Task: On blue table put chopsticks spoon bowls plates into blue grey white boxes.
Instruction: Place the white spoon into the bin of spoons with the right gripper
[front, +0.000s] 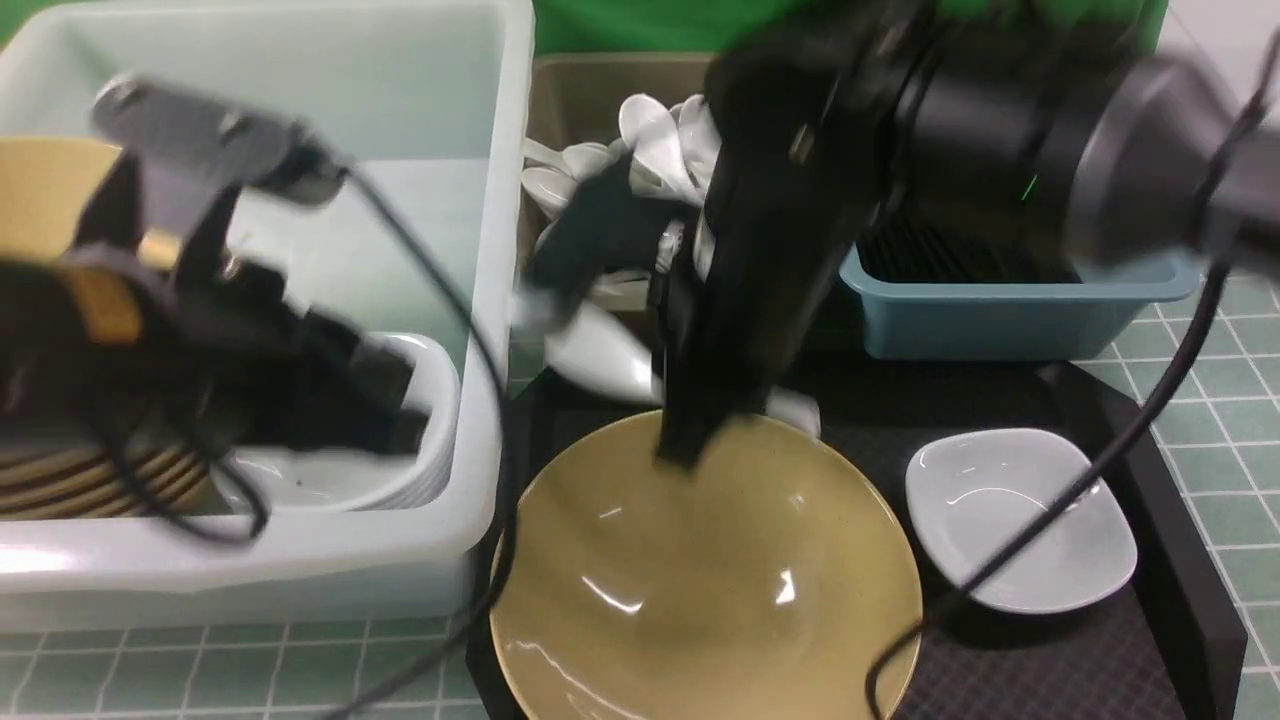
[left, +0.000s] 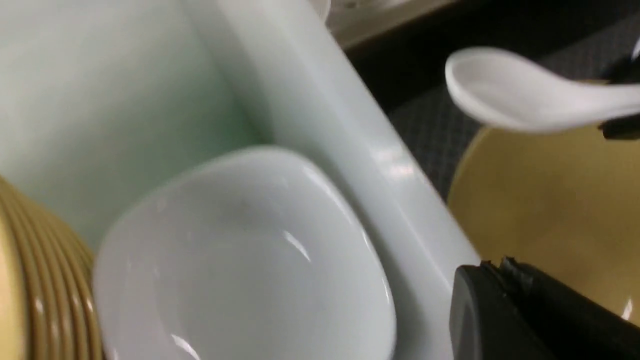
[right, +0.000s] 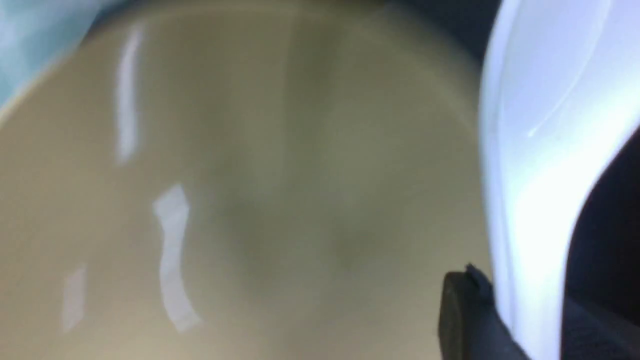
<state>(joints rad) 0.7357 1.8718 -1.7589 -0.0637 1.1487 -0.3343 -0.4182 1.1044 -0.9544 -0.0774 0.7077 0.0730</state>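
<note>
**Item:** spoon (front: 600, 360). Glossy white ceramic, with a deep oval scoop and a short curved handle, blurred in every view.

**Location:** in the air over the far edge of the tan bowl (front: 700, 570), with the scoop turned toward the white box (front: 300, 560). The bowl, wide, shallow and mustard-glossed, sat on the black tray (front: 1050, 660).

**Held by:** right gripper (front: 712, 415), jaws pinched on the handle, with one black finger (right: 465, 315) flat against the spoon's side.

**Left gripper** (front: 380, 420): jaws pressed together, low inside the white box over the stacked plates (front: 420, 470), which stood beside the stacked bowls (front: 90, 480).

**Also on the tray:** single plate (front: 1020, 520), a white rounded square, just right of the tan bowl.

**Behind:** olive-grey box (front: 590, 90) holding more spoons (front: 650, 140), and the blue box (front: 1000, 320) on the blue table (front: 1200, 400).
</note>
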